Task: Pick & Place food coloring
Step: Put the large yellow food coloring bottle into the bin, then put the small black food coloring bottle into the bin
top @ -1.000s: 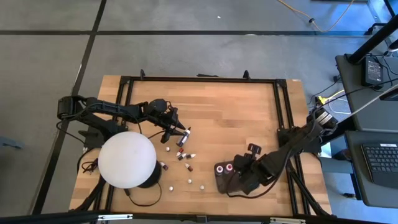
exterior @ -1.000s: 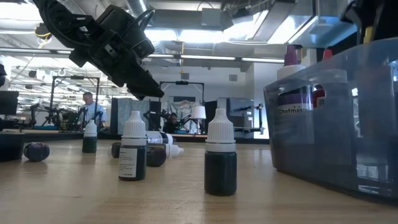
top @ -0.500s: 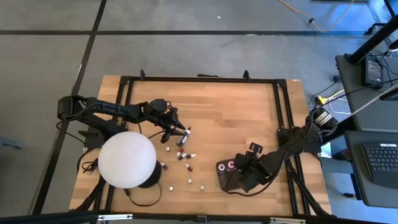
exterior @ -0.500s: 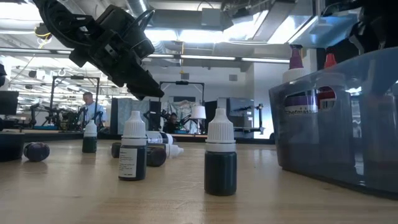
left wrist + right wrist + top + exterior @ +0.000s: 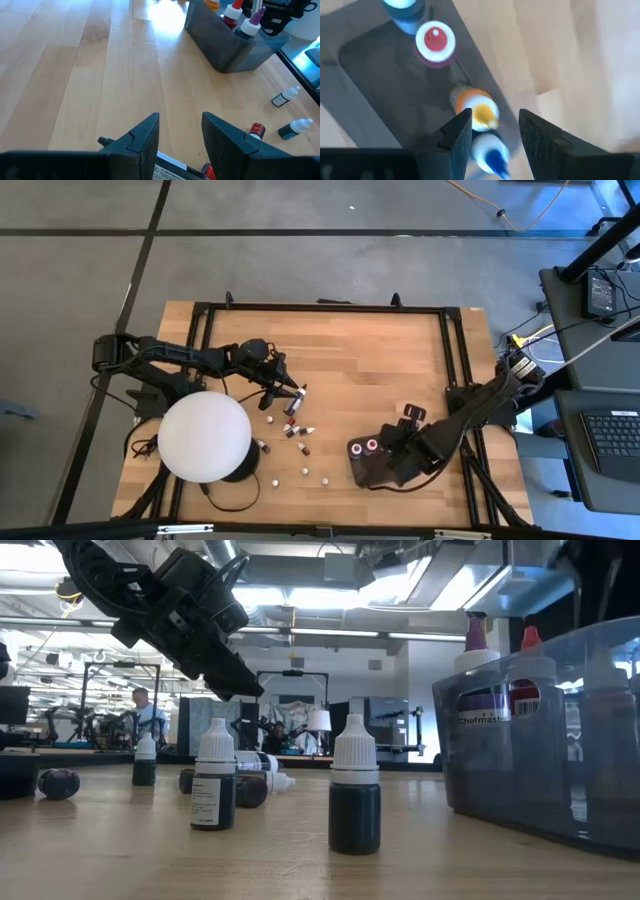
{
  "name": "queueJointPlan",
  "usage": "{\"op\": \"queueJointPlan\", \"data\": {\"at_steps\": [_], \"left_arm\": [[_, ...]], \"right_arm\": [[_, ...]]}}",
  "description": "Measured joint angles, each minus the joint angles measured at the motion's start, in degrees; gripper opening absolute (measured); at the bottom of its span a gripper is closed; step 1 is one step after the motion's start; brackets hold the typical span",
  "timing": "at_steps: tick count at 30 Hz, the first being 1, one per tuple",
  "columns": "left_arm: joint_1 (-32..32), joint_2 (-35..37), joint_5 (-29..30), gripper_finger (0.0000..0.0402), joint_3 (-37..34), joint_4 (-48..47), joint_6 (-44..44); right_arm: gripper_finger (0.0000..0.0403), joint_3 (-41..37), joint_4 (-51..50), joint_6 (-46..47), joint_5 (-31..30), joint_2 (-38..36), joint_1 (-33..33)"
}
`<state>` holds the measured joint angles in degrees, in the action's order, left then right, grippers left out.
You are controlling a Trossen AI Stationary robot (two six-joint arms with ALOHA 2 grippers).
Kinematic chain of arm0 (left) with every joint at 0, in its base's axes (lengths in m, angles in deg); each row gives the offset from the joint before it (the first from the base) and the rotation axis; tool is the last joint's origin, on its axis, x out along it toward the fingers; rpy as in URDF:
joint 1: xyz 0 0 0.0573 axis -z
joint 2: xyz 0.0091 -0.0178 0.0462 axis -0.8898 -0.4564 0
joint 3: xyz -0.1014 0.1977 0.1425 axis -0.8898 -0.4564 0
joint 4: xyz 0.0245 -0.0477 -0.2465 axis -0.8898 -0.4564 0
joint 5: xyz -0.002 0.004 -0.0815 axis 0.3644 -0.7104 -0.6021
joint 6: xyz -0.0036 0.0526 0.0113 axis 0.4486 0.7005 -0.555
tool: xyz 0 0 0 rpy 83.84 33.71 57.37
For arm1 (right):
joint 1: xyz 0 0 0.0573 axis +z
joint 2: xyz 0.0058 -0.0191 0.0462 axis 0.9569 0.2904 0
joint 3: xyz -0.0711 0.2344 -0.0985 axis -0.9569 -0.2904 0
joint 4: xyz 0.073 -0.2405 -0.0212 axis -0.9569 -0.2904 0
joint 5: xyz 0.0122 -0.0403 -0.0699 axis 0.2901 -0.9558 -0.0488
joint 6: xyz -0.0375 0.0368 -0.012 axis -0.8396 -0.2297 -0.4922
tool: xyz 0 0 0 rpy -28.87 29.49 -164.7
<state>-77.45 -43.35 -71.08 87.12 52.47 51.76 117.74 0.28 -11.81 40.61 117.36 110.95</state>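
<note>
Floor (image 5: 330, 265): grey, dark seams.
Desk (image 5: 600, 430): right side, keyboard (image 5: 612, 442).
Ceiling lights (image 5: 330, 635): long strips.

table top (image 5: 380, 360): pale wood planks, smooth, soft sheen
table frame (image 5: 320, 307): black metal, matt
tray (image 5: 540, 730): translucent grey plastic, smooth, glossy
food coloring bottles (image 5: 355, 788): dark glossy plastic, matt white caps, paper labels
dome (image 5: 204, 437): smooth white, matt
left gripper (image 5: 180, 140): fingers of dark matt plastic
</note>
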Motion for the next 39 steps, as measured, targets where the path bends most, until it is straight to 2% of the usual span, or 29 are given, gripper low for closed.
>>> {"op": "queueJointPlan", "data": {"at_steps": [3, 5, 8, 12, 18, 23, 28, 32, 39], "left_arm": [[0.0, 0.0, 0.0, 0.0143, 0.0, 0.0, -0.4], [0.0, 0.0, 0.0, 0.0144, 0.0, 0.0, -1.4], [0.0, 0.0, 0.0, 0.0143, 0.0, 0.0, -2.5], [0.0, 0.0, 0.0, 0.0143, 0.0, 0.0, -3.2], [0.0, 0.0, 0.0, 0.0143, 0.0, 0.0, -4.7], [0.0, 0.0, 0.0, 0.0143, 0.0, 0.1, -4.7], [0.0, 0.0, 0.0, 0.0143, 0.0, 1.4, -6.1], [0.0, 0.0, 0.1, 0.0143, 0.0, 4.9, -6.0], [0.0, 0.0, 0.1, 0.0144, 0.0, 9.0, -7.0]], "right_arm": [[0.0165, 3.4, -4.4, -4.8, -0.7, 0.0, -0.1], [0.0165, 4.6, -4.3, -6.8, -3.8, 0.0, -0.1], [0.0165, 5.0, -4.5, -14.1, -4.5, -0.5, -0.6], [0.0165, 3.8, -4.1, -18.8, -5.1, -5.8, -1.0], [0.0165, -5.2, 3.9, -25.0, -10.1, -20.5, -1.6], [0.0165, -14.8, 17.1, -32.1, -13.5, -31.2, -5.1], [0.0165, -24.0, 25.7, -39.4, -10.6, -40.3, -7.6], [0.0165, -28.4, 28.6, -39.7, -6.3, -47.0, -8.9], [0.0165, -34.4, 33.2, -39.8, -5.9, -52.4, -9.0]]}}
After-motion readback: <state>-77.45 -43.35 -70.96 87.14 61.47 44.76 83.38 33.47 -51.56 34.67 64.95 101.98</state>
